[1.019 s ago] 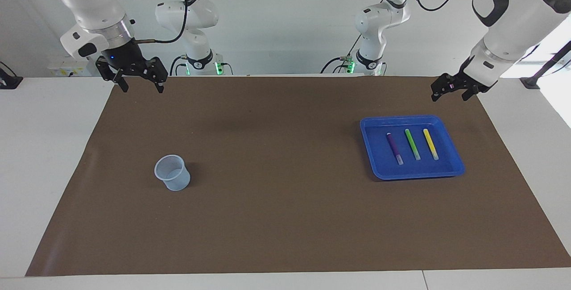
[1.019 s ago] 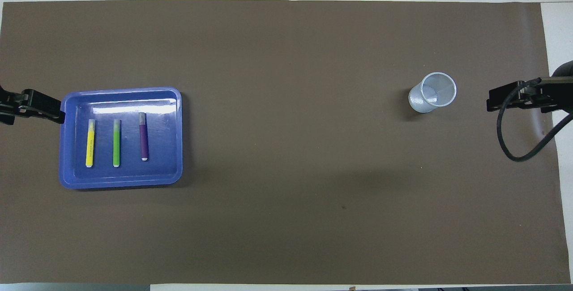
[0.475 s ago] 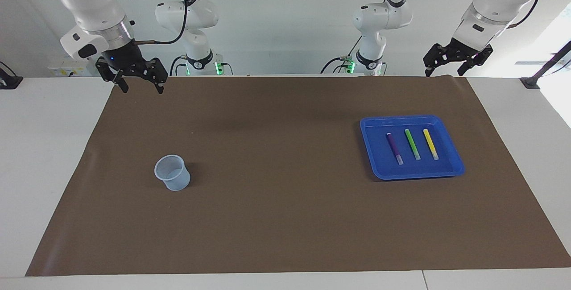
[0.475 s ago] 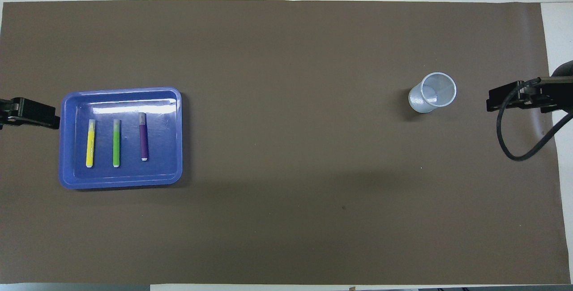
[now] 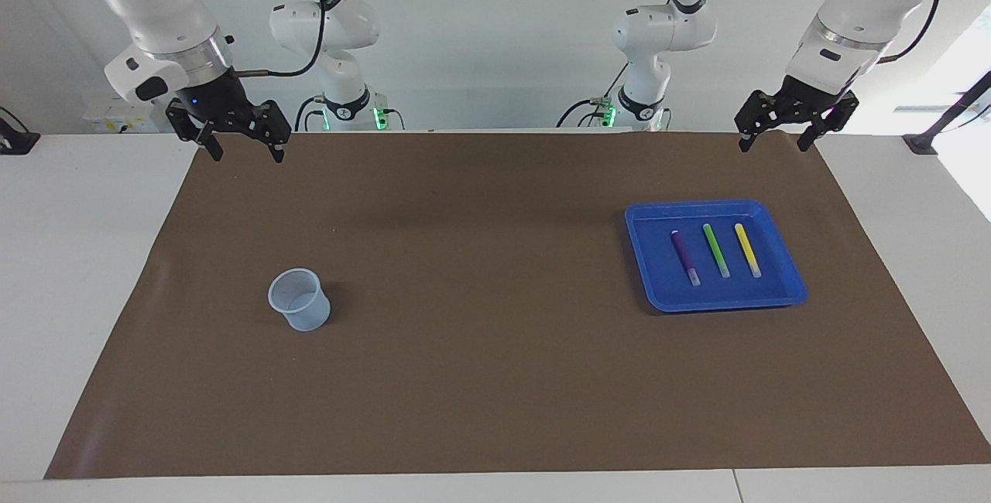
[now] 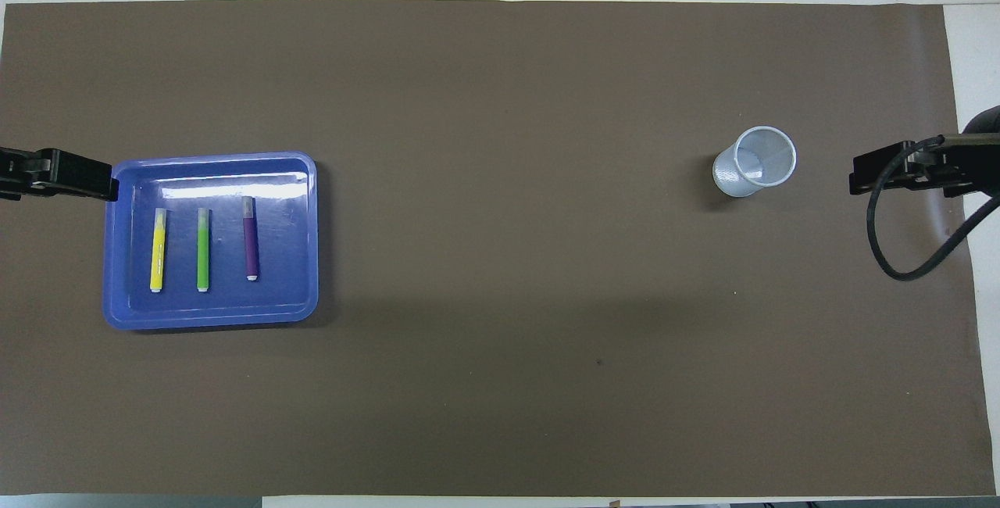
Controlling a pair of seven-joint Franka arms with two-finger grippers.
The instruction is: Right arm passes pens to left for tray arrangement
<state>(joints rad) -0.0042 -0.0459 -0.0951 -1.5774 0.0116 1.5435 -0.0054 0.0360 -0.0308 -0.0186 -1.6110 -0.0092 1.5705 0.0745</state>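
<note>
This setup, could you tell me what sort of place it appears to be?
Most likely a robotics lab bench: two white arms mounted at a white table covered by a brown mat, with only test props laid out, a blue tray of pens and a clear cup.

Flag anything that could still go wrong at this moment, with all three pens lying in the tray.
1. The left gripper hangs open over the mat's edge near the tray; a low sweep might nudge it and roll the pens.
2. The empty cup stands light and upright; the open right gripper could tip it.

Three pens (image 5: 718, 253) side by side in tray (image 5: 783, 295); cup (image 5: 299, 300) toward right arm's end.
</note>
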